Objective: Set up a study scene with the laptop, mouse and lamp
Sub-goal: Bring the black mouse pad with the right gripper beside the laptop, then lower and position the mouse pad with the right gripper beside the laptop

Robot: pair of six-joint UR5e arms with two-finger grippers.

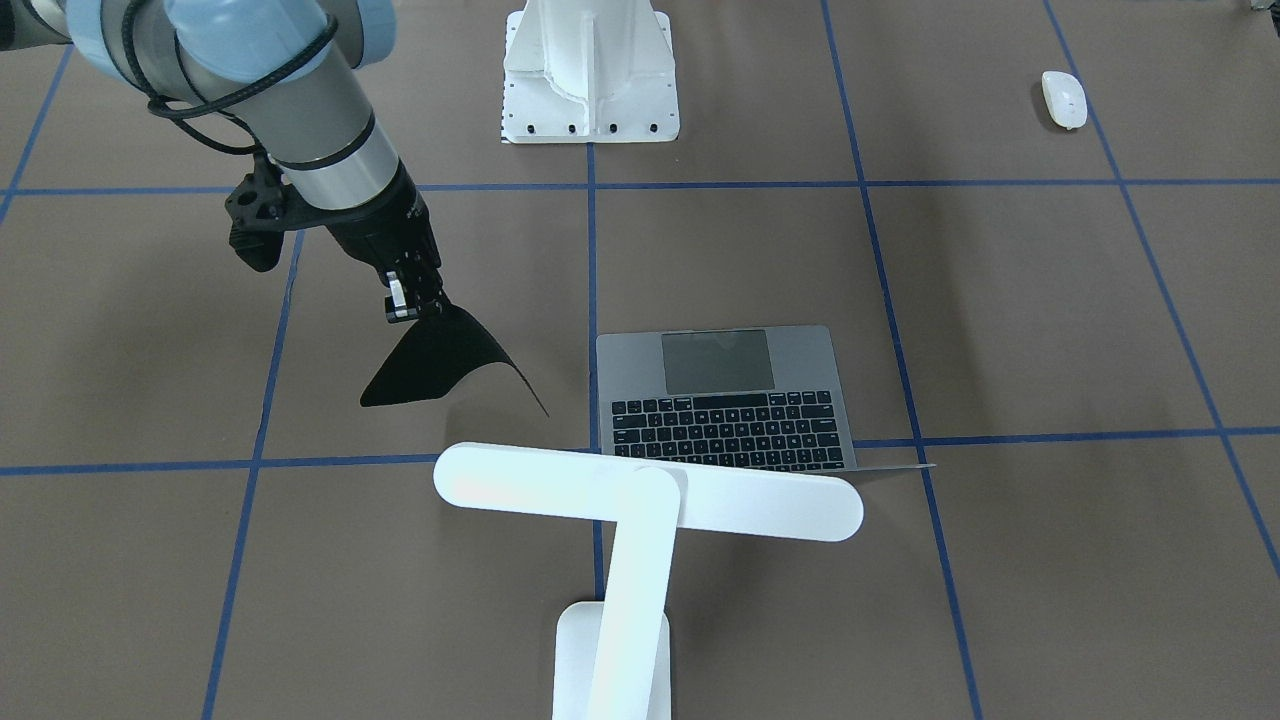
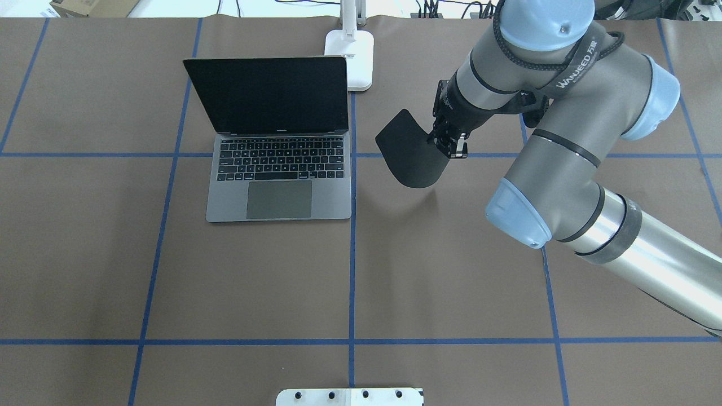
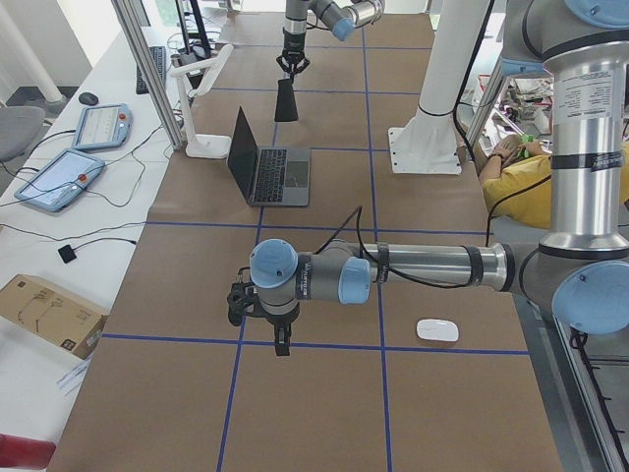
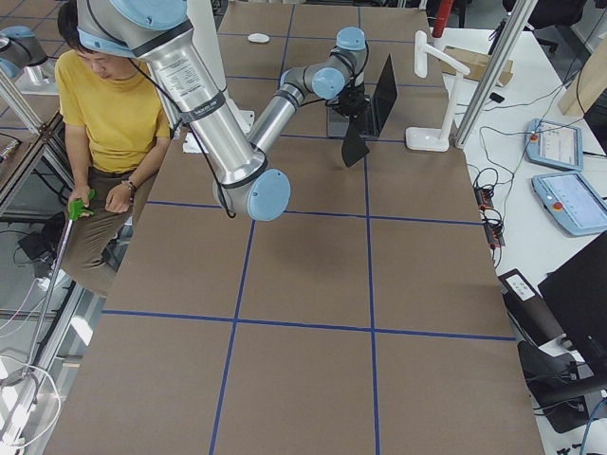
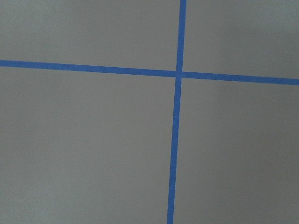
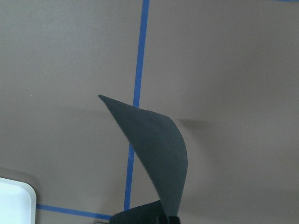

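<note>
The open grey laptop (image 2: pixel 279 169) sits at the table's far middle, its dark screen upright. Behind it stands the white lamp (image 1: pixel 640 500), its base (image 2: pixel 350 56) at the back edge. The small white mouse (image 1: pixel 1064 98) lies near the robot's left side. My right gripper (image 2: pixel 451 148) is shut on a thin black mat (image 2: pixel 409 149), which hangs curled beside the laptop, on its right as I face it. My left gripper (image 3: pixel 282 342) points down over a tape crossing, apart from the mouse (image 3: pixel 437 329). Whether it is open or shut I cannot tell.
A white bolted pedestal (image 1: pixel 590 70) stands at the near middle edge. Blue tape lines grid the brown table. A seated person in yellow (image 4: pixel 104 104) is beside the table. Tablets and cables lie on the white bench (image 3: pixel 79 167) past the far edge.
</note>
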